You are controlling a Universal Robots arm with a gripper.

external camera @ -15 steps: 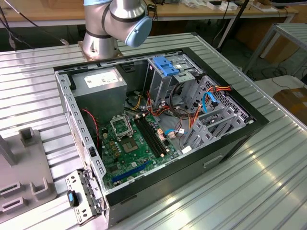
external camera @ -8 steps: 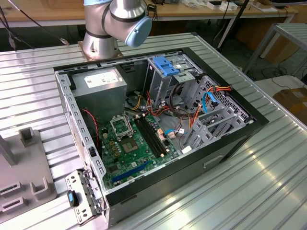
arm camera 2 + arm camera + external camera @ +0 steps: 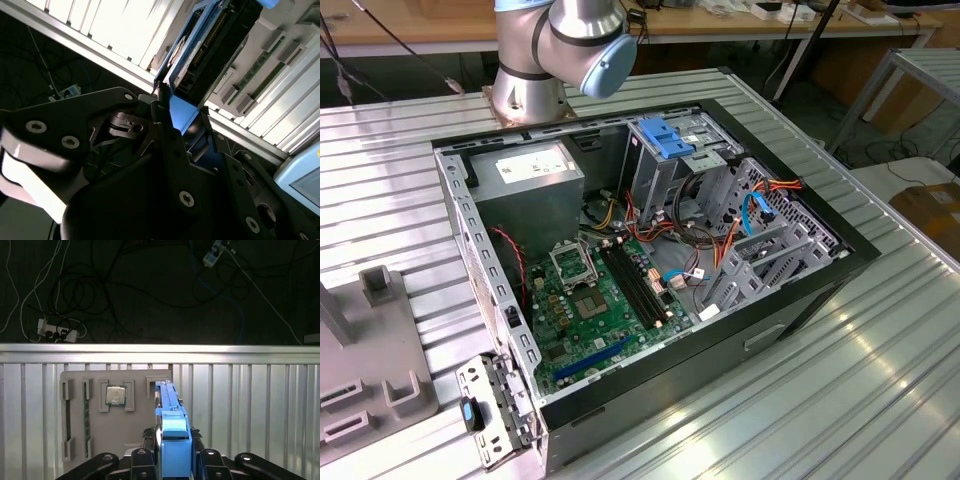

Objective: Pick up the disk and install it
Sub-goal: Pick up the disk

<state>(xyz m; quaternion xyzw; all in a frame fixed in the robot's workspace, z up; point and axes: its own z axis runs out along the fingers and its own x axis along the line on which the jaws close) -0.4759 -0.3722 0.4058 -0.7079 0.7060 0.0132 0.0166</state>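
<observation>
- Ribbed aluminium surface point(image 3: 250, 405) lies under everything, with a dark floor and loose cables beyond its edge.
- The end effector point(image 3: 175, 462) has its black fingers closed in on the disk point(image 3: 169, 400), clamping its blue end. The disk stands on edge over the grey holder tray point(image 3: 135, 430).
- This step looks best served by a square, centred grip on the rigid plastic rails and a straight pull, so the tabs clear the tray's blocky posts.
- The disk is a flat dark slab in a glossy blue frame. The tray is matte and also holds a square, metal-capped processor point(image 3: 115, 395).
- In the exterior view, the open computer case point(image 3: 800, 300) of thin sheet steel rests on the same surface.
</observation>
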